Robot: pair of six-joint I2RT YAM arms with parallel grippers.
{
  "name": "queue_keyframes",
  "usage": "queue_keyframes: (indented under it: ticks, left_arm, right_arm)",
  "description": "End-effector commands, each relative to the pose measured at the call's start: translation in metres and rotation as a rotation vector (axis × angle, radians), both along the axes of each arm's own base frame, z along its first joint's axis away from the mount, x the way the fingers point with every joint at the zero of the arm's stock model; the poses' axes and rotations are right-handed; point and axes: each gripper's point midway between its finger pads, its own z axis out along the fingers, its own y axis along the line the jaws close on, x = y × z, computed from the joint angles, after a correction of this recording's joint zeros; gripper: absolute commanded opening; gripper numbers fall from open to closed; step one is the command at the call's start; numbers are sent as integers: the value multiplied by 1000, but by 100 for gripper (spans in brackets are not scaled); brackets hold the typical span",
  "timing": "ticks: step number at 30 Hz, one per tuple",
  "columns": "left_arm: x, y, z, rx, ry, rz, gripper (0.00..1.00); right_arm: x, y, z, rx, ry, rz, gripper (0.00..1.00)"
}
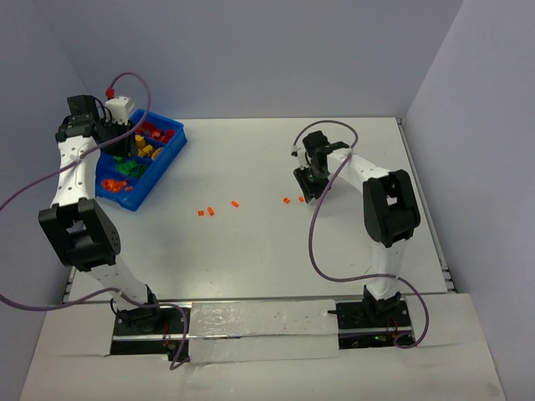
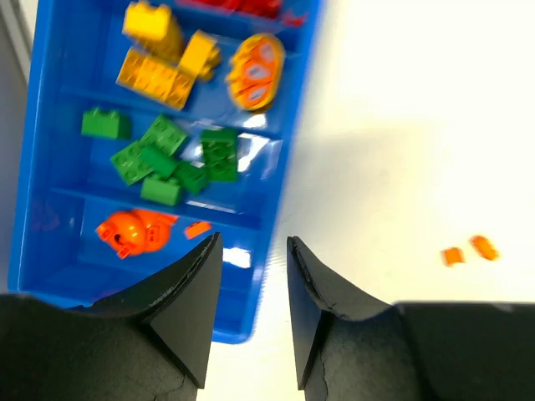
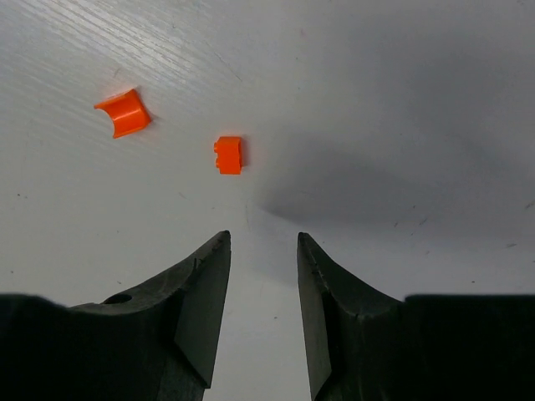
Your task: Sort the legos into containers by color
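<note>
Both ajar, empty, left gripper (image 2: 253,239), right gripper (image 3: 263,236)

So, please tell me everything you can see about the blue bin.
The blue bin is a rectangular tray of glossy plastic, split by low walls into compartments. It sits flat on the table, far left, turned at an angle. Inside lie red bricks, yellow bricks, green bricks and orange pieces, each colour apart. An orange oval piece lies with the yellow.

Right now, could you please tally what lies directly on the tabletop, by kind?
Orange bits: 5
Bin: 1
Total: 6
</note>
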Motion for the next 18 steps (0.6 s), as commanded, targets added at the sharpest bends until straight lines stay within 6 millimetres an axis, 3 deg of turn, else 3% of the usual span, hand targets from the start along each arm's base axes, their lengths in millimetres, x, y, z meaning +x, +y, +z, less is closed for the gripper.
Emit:
queue_keyframes:
  ticks: [1,7,18]
  left_arm:
    - [-8,-21,32,-36,-75,-21,46]
    - [-12,-34,36,-74,-73,-33,46]
    - [-12,-37,41,-83,-78,-33,46]
  right_arm:
    - [14,5,8,-1,-33,17,45]
    - [21,20,3,27,-28,17,47]
    - [20,38,-12,33,7,35,47]
